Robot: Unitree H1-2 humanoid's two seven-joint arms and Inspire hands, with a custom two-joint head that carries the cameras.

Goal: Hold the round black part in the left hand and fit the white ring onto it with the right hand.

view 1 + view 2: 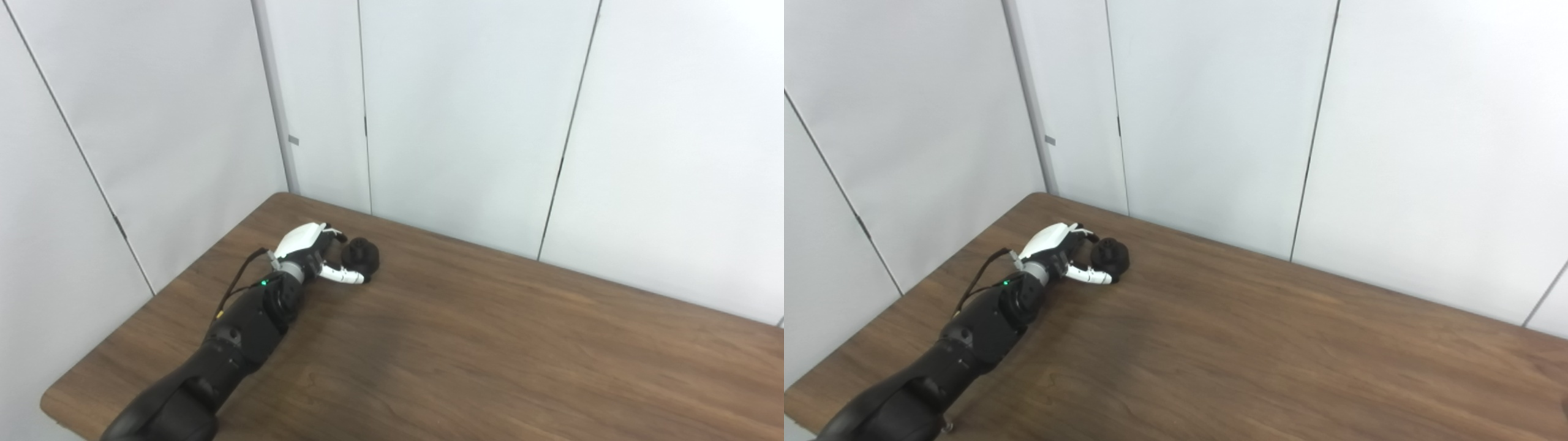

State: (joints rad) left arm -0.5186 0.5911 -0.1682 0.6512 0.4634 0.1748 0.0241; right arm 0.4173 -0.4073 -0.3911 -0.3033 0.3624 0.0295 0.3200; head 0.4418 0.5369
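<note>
The round black part (362,256) rests on the brown table (490,343) near its far left corner; it also shows in the right eye view (1111,257). My left hand (315,252) reaches in from the lower left and is open around the part. Its white thumb (344,277) lies along the part's near side and its fingers (335,234) stand open beside its far left side. The right hand is not in view. No white ring shows in either view.
White wall panels (465,122) stand close behind the table's far edge and along its left side. The table's left edge (153,300) runs just beside my left arm (245,331). Bare tabletop stretches to the right of the part.
</note>
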